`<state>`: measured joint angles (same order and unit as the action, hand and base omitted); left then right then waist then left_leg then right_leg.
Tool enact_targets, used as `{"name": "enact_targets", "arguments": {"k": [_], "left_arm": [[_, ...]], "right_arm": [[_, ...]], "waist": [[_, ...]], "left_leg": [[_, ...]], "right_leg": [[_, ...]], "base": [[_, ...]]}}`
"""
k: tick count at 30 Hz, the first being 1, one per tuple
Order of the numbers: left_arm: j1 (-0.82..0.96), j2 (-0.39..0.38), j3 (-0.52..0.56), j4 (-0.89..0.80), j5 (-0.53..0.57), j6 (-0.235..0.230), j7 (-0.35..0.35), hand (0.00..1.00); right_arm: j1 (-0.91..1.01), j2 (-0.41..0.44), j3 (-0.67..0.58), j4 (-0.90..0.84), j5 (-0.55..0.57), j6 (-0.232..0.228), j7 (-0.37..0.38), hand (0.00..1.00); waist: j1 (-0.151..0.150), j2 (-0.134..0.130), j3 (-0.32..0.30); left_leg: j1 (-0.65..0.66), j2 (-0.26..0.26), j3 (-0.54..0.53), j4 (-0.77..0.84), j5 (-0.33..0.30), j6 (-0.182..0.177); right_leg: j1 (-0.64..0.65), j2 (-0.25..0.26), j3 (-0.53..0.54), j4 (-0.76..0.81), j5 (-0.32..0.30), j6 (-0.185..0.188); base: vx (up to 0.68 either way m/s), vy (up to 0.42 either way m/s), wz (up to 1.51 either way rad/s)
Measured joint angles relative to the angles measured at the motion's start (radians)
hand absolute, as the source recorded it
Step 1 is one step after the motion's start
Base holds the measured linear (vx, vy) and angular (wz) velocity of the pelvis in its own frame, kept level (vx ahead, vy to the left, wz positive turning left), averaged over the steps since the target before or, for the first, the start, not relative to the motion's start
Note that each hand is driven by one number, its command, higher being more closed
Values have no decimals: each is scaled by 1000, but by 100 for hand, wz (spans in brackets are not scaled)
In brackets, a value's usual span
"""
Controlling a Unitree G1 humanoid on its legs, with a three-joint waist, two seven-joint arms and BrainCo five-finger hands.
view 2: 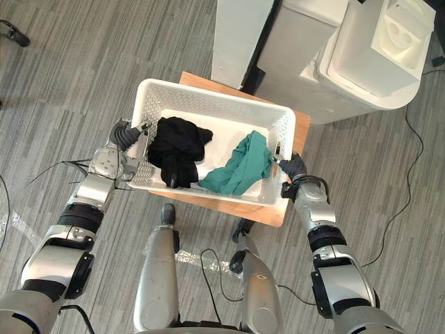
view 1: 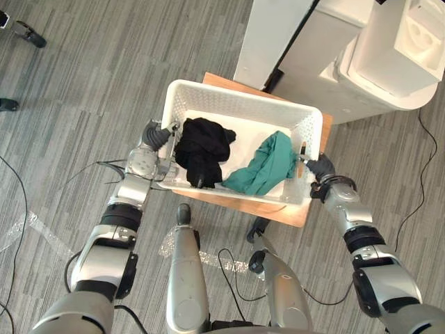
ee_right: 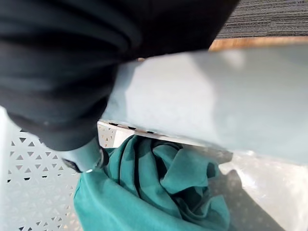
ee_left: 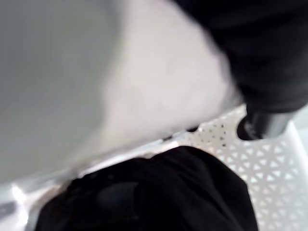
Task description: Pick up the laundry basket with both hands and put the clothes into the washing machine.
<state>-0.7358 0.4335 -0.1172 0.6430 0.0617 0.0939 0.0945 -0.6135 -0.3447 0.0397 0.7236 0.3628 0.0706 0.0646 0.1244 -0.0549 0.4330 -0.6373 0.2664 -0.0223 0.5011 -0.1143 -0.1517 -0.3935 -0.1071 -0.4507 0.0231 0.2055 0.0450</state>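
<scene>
A white perforated laundry basket [view 1: 236,94] stands on a small wooden table [view 1: 278,212]. Inside it lie a black garment [view 1: 201,149] on the left and a teal garment [view 1: 268,163] on the right. My left hand [view 1: 157,137] grips the basket's left end, its fingers hooked over the rim. At the right end my right hand [view 1: 318,167] holds the rim the same way, with one finger [ee_right: 86,156] reaching inside beside the teal garment [ee_right: 159,192]. The left wrist view shows the black garment [ee_left: 159,192] just under the rim [ee_left: 144,72].
A white washing machine [view 1: 389,49] stands at the upper right behind the table, with a tall white panel [view 1: 271,35] next to it. Dark furniture feet show at the far upper left. Grey striped carpet lies all around.
</scene>
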Motion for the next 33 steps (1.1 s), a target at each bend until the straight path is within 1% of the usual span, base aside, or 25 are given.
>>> {"name": "enact_targets", "arguments": {"k": [6, 9, 10, 14, 17, 19, 20, 24, 26, 27, 29, 30, 31, 33], "left_arm": [[15, -1, -3, 5, 12, 13, 1, 100], [47, -4, -11, 5, 19, 21, 0, 100], [71, -10, -11, 5, 22, 22, 0, 100], [151, -28, -31, -8, 42, 35, -6, 100], [250, -45, -49, -66, 100, 50, -35, 100], [283, -60, -60, -85, 119, 51, -47, 100], [311, -64, -73, -106, 137, 52, -54, 100], [411, -85, -73, -141, 157, 52, -73, 100], [471, -104, -71, -144, 157, 51, -75, 100], [485, -110, -67, -147, 157, 49, -75, 100], [537, -134, -62, -162, 145, 48, -75, 100], [548, -133, -58, -163, 144, 47, -75, 100], [574, -141, -36, -162, 134, 46, -76, 100], [601, -156, -28, -162, 112, 45, -76, 100]], "right_arm": [[-5, 1, 9, 8, -14, 25, 0, 100], [14, 10, 12, 9, -34, 39, 0, 100], [30, 16, 13, 9, -42, 49, 0, 100], [104, 31, 14, 8, -52, 59, 0, 100], [206, 35, 8, -5, -64, 65, 8, 100], [260, 36, -2, -25, -64, 68, 10, 100], [304, 38, -16, -50, -69, 71, 14, 100], [402, 55, -44, -85, -81, 83, 37, 100], [459, 70, -67, -107, -100, 93, 43, 100], [472, 72, -74, -114, -100, 93, 45, 100], [496, 76, -84, -121, -100, 93, 45, 100], [497, 76, -84, -121, -100, 93, 45, 100], [496, 82, -82, -121, -101, 93, 45, 100], [505, 87, -82, -121, -101, 93, 45, 100]], "waist": [[1, 0, 0], [5, 2, 1], [5, 5, 2], [5, 15, 3], [-1, 24, 0], [-4, 31, -5], [-8, 40, -13], [-22, 45, -58], [-33, 48, -117], [-34, 48, -130], [-41, 49, -177], [-44, 49, -187], [-55, 50, -205], [-57, 54, -232]], "left_leg": [[24, 1, 5, 0, 0, 0], [58, 0, 13, -9, 0, 0], [80, -3, 15, -14, 0, 0], [157, -17, 30, -48, 4, 6], [256, -37, 55, -97, 10, 15], [291, -48, 64, -118, 13, 18], [313, -55, 69, -133, 14, 20], [397, -61, 109, -183, 17, 25], [448, -60, 131, -217, 17, 25], [464, -58, 137, -225, 17, 25], [522, -46, 158, -250, 19, 22], [537, -40, 162, -258, 21, 18], [563, -36, 163, -268, 22, 15], [595, -19, 164, -279, 21, 4]], "right_leg": [[16, -1, 5, 9, 0, 0], [41, -4, 10, 11, -3, 0], [56, -12, 10, 15, -9, 1], [95, -37, 11, 64, -47, 10], [149, -71, 16, 103, -80, 22], [168, -80, 17, 117, -95, 30], [181, -88, 18, 121, -100, 34], [229, -99, 36, 115, -112, 46], [262, -96, 45, 96, -115, 49], [272, -94, 48, 90, -115, 49], [315, -78, 58, 65, -115, 49], [329, -73, 60, 54, -115, 49], [362, -60, 56, 28, -114, 49], [410, -31, 49, -21, -105, 45]], "base": [[0, 0, 0], [0, 0, 0], [25, 18, 4], [46, 17, 9], [60, 18, 9], [44, 24, 6], [46, 27, 8], [88, 29, -7], [99, 2, -16], [117, -7, -18], [93, -22, -21], [70, -60, -12], [57, -67, -4], [41, -67, -2]]}}
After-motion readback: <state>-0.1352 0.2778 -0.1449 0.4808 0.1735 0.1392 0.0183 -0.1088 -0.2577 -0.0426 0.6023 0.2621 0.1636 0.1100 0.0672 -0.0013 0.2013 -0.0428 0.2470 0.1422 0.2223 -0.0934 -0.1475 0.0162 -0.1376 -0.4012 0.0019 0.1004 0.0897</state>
